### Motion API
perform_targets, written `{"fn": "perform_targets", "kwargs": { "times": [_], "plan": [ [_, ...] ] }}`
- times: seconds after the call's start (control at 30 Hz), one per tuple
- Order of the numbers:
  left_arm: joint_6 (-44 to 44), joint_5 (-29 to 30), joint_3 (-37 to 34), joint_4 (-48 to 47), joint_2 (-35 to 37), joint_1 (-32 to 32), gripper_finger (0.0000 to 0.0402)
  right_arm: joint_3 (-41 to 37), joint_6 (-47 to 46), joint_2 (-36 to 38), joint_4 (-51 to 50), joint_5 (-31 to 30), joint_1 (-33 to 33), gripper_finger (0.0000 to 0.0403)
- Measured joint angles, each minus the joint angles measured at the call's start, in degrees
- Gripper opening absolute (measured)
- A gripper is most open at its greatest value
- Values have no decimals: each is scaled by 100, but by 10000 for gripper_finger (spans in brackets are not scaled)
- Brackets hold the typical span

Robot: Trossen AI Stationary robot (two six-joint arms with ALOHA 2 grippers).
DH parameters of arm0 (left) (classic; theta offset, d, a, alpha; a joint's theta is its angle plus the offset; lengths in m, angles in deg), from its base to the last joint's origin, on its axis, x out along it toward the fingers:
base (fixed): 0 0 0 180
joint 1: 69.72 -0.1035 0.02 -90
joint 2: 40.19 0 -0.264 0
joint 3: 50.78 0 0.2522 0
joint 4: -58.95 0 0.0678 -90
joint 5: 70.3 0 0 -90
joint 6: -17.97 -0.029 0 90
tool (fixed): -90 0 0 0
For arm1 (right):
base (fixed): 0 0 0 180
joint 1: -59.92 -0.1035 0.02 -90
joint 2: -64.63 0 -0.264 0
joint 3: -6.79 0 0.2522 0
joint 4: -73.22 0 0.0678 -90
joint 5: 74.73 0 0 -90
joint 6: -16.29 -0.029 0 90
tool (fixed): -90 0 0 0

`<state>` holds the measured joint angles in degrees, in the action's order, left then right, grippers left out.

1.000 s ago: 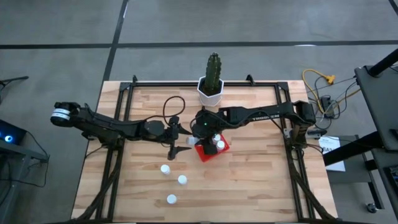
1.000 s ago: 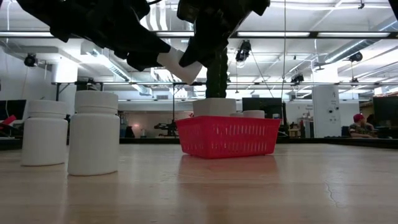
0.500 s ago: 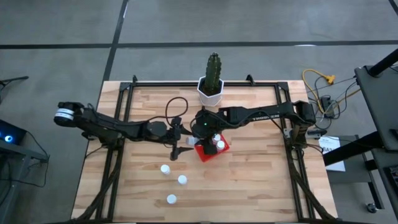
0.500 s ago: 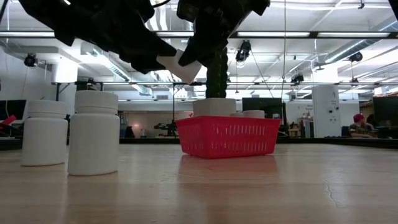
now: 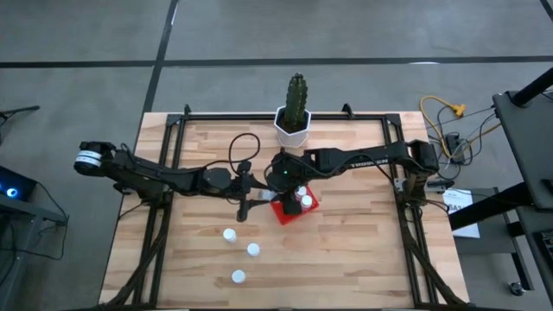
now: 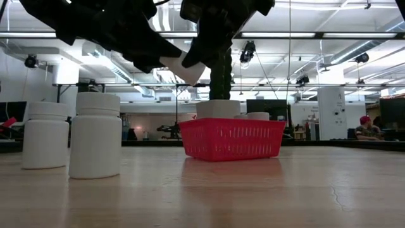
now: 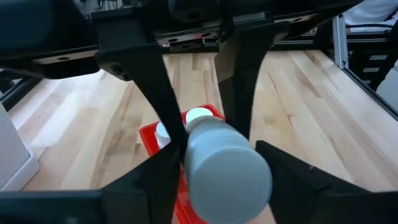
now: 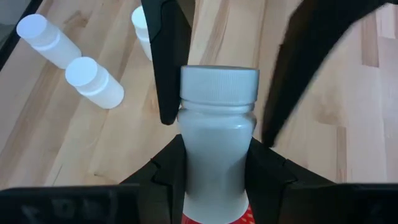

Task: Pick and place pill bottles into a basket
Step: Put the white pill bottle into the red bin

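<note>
My right gripper (image 5: 270, 192) is shut on a white pill bottle (image 8: 217, 143), held in the air just left of the red basket (image 5: 299, 211). The bottle also shows in the low view (image 6: 183, 66). My left gripper (image 5: 253, 201) is open. Its two fingers (image 8: 166, 68) stand on either side of the bottle's cap end (image 8: 219, 84); whether one touches it, I cannot tell. Two bottles (image 5: 302, 197) stand in the basket. Three more bottles (image 5: 229, 234) (image 5: 253, 250) (image 5: 238, 276) stand on the table near the front. My right gripper pinches the bottle's body (image 8: 202, 171) between its two fingers, below the shoulder, with the cap pointing away from the wrist. The fingers come slanting down from the table's far right. The bottle is lifted clear of the table and tilted, its cap end toward my left gripper.
A white faceted pot with a cactus (image 5: 294, 121) stands at the far edge, behind the basket. The loose bottles show large at the left of the low view (image 6: 95, 136). Bare wood lies to the right of the basket (image 5: 363, 233).
My left gripper has moved a little toward the table's right, closing in on the bottle that my right gripper holds still. Its fingers now reach along the bottle's cap end.
</note>
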<state>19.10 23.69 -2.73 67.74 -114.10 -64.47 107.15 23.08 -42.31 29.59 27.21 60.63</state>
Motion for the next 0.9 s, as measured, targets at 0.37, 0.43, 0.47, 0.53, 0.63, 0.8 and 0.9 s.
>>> {"fn": "perform_targets", "kwargs": {
  "times": [0.37, 0.43, 0.47, 0.53, 0.63, 0.8, 0.9],
  "plan": [
    [4, -30, -2, -50, -11, 0, 161, -4, -5, -7, 0, 1, 2, 105],
    [5, -32, -2, -55, -11, 0, 159, -4, 1, -7, -2, 1, 2, 105],
    [18, -34, -2, -56, -9, 0, 159, -4, 1, -7, 0, 3, 2, 105],
    [112, -46, -2, -55, -7, 0, 160, -4, 1, -7, 1, 11, 2, 105],
    [202, -76, -2, -56, -21, 0, 173, -4, 50, -7, 9, 11, 1, 105],
    [432, -149, -2, -90, -37, 0, 204, -4, 112, -7, -2, 11, -6, 105],
    [435, -135, -2, -90, -37, 0, 218, -4, 108, -7, -2, 9, 0, 105]
  ]
}}
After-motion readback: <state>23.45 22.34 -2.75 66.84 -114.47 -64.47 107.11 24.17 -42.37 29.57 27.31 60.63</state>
